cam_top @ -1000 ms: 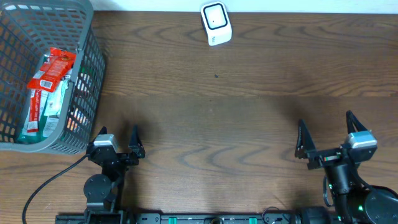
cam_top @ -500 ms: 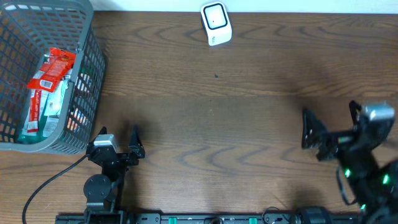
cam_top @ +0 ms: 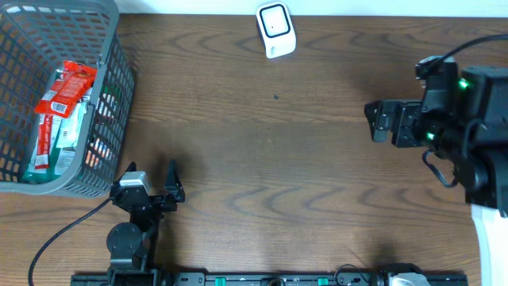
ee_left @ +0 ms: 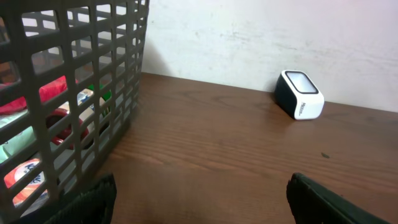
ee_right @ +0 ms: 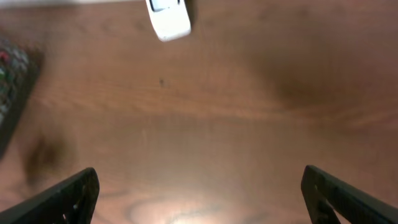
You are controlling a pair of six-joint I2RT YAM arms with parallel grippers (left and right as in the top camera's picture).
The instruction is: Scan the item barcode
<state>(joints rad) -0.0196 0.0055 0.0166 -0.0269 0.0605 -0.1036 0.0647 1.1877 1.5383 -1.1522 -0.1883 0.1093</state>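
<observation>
Red packet [cam_top: 70,83]: was judged light, soft, slippery; best pinched across its width
Left gripper [cam_top: 151,171], right gripper [ee_right: 199,199]: were spread wide, empty

No text I can actually read from here. The red & white packets [cam_top: 67,83] in the basket [cam_top: 55,184] carry print, but it's too small & blurry in overhead and left wrist views. The scanner [ee_left: 300,94] has a small dark mark on its white side, poss. a label; illegible.
</observation>
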